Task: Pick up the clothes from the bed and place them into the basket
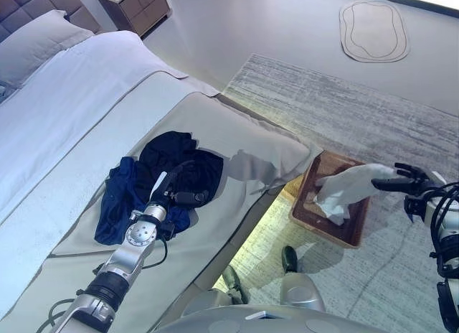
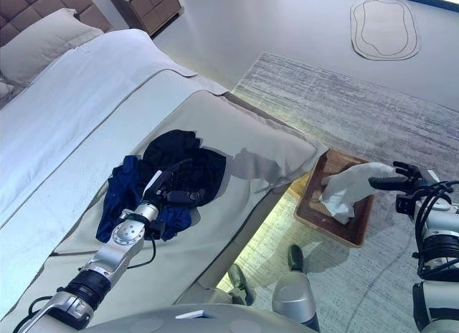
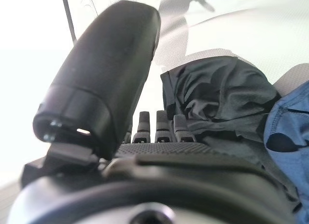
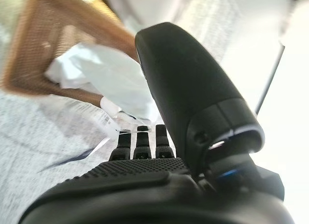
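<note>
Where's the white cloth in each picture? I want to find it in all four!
Left eye view: the white cloth hangs from the right hand, drooping into the basket, at the right.
Right eye view: same place, white cloth over the basket at the right.
Left wrist view: not in it.
Right wrist view: white cloth past the fingers, over the basket's brown rim.
Shared landmark: the basket, in every view but the left wrist's.

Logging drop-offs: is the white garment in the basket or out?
Partly in: the white garment hangs from the right hand, its lower end inside the basket.
</note>
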